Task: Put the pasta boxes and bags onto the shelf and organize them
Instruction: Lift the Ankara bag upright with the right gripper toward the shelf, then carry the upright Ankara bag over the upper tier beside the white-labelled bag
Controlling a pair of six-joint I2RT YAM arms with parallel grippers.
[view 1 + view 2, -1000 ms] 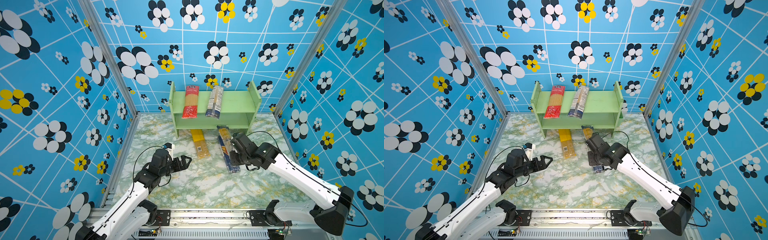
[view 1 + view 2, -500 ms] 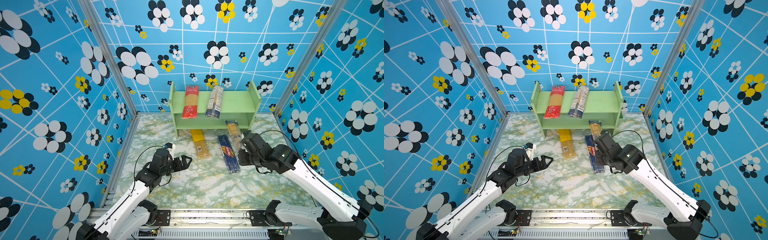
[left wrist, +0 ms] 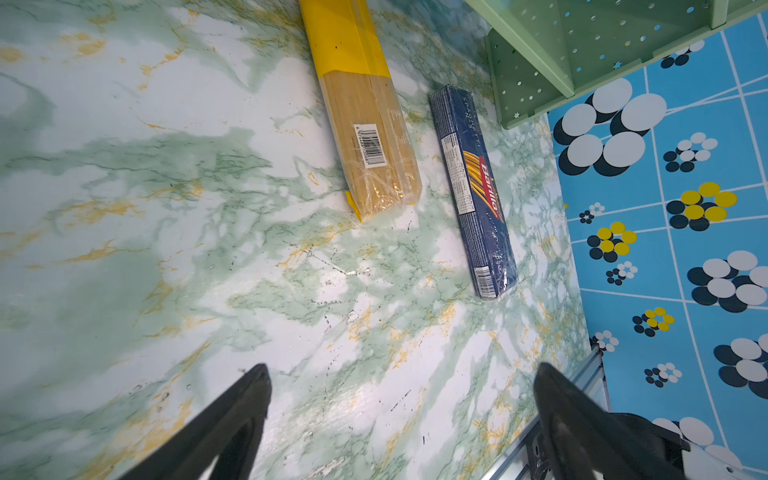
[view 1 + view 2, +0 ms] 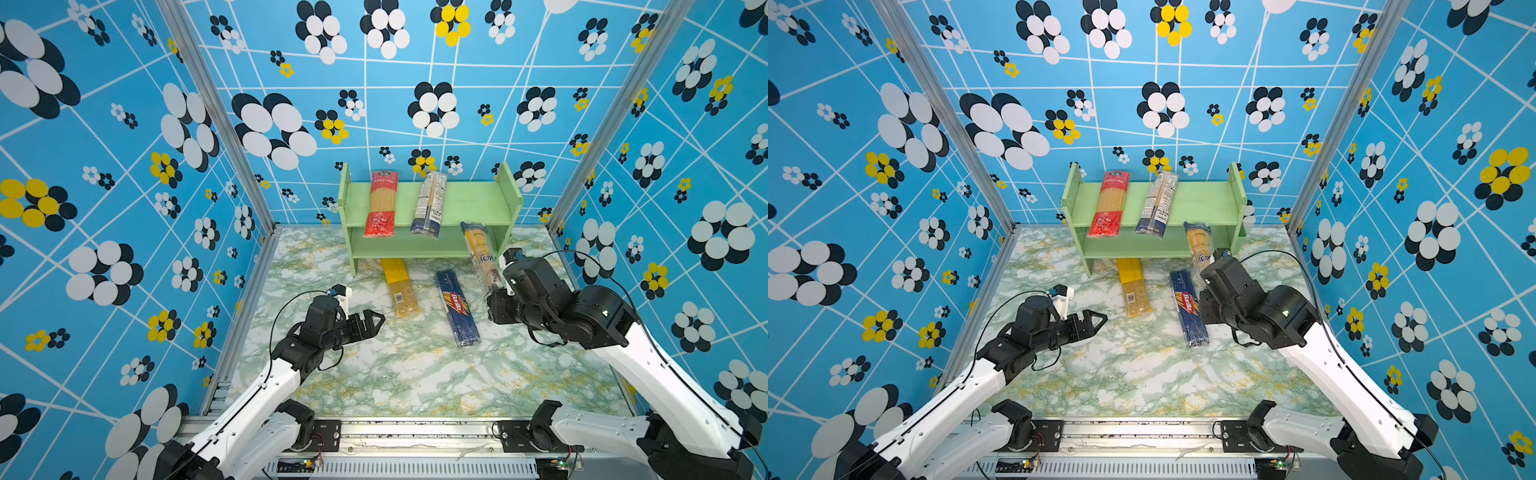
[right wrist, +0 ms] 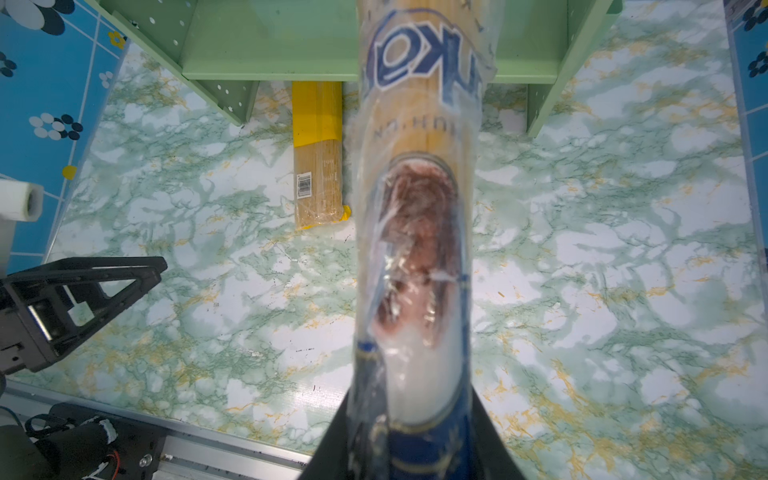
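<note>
The blue-and-yellow bag point(image 4: 478, 253) is off the table, clamped at its near end by the right claw point(image 5: 409, 440). Its far end is up by the shelf point(image 4: 469, 203), right side; I can't quite tell if it touches. On top lie a red-ended bag point(image 4: 380, 203) and a blue bag point(image 4: 428, 203). A yellow bag point(image 4: 400, 291) and the Barilla box point(image 4: 457, 309) lie on the table point(image 4: 415, 374). The left claw point(image 4: 376, 322) hangs wide, empty.

Box point(image 4: 457, 307) right of bag point(image 4: 401, 289), before shelf point(image 4: 478, 201)
</note>
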